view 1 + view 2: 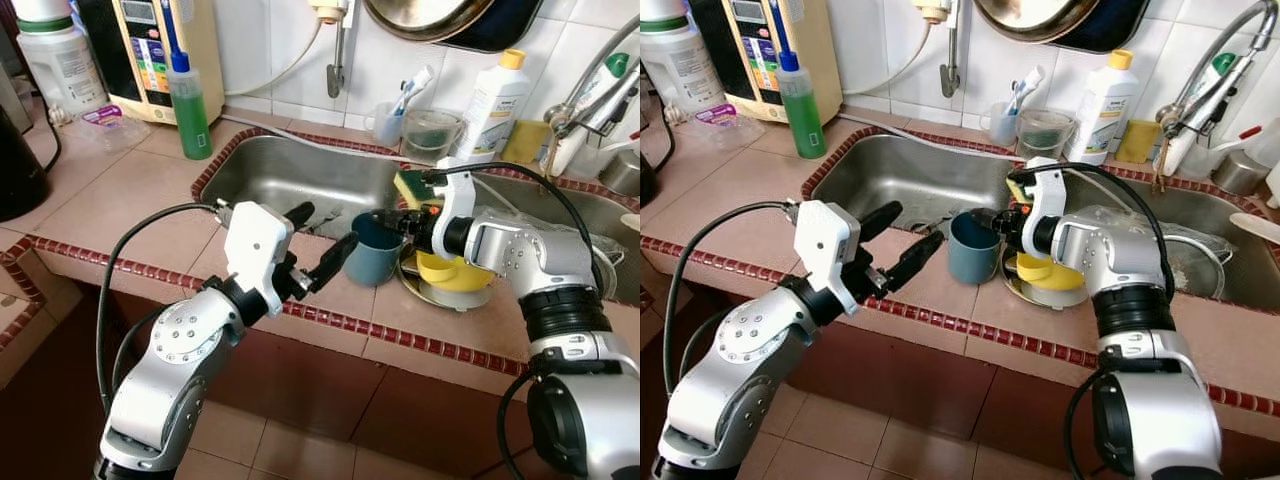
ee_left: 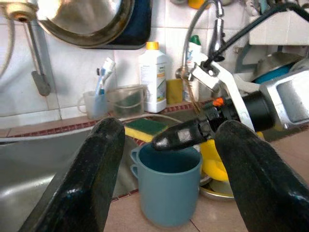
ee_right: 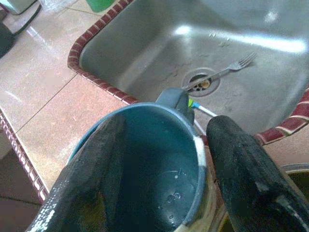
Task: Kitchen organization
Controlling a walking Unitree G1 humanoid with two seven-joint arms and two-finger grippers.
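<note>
A blue mug stands upright on the tiled counter between the steel sink and the counter's front edge. My right gripper is at the mug's rim and is open. In the right wrist view one finger hangs over the mug's inside and the other finger is outside its wall. My left gripper is open just left of the mug and points at it. Its two fingers frame the mug without touching it.
A yellow bowl sits in a steel plate right of the mug, under my right wrist. A fork lies by the sink drain. A sponge, green bottle, white bottle and toothbrush cup line the back.
</note>
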